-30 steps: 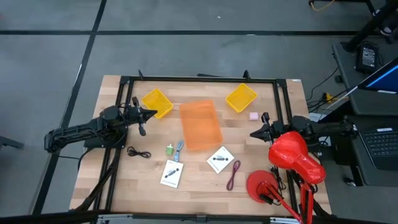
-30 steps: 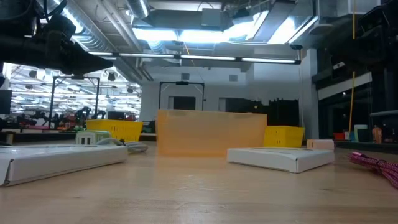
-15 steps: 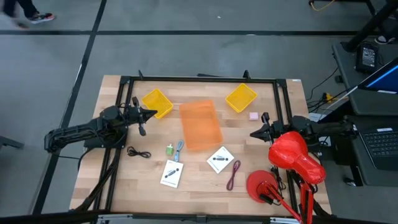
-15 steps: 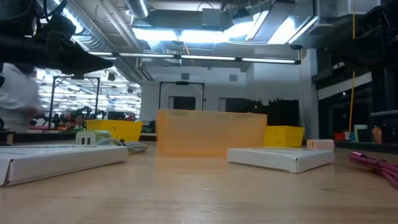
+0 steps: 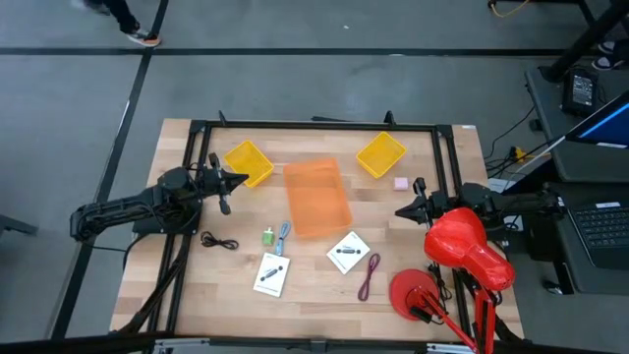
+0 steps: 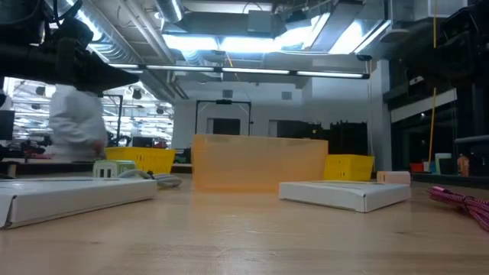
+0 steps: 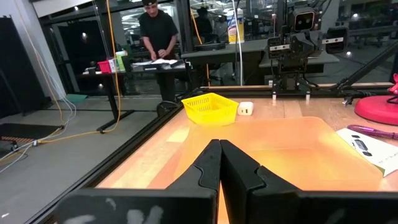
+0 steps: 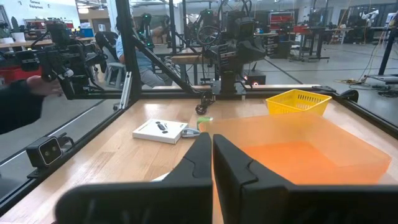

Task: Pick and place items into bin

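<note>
On the worktop [image 5: 187, 295], mid: orange bin [image 5: 316, 198], nothing visible inside.
Yellow baskets: one [image 5: 248, 161] left of bin, one [image 5: 380, 154] right.
Cards: two [image 5: 272, 274] [image 5: 348, 252] near bin's front edge.
Small items: green cube [image 5: 267, 237], blue-grey tool [image 5: 283, 237], pink block [image 5: 401, 183], cords [image 5: 218, 241] [image 5: 370, 276].
Left gripper [image 5: 240, 178]: jaws pressed together, empty.
Right gripper [image 5: 401, 211]: jaws pressed together, empty.

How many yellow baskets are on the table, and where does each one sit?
2. One yellow basket sits at the far left, near the left gripper; the other sits at the far right, beyond the pink block. The orange bin lies between them.
</note>
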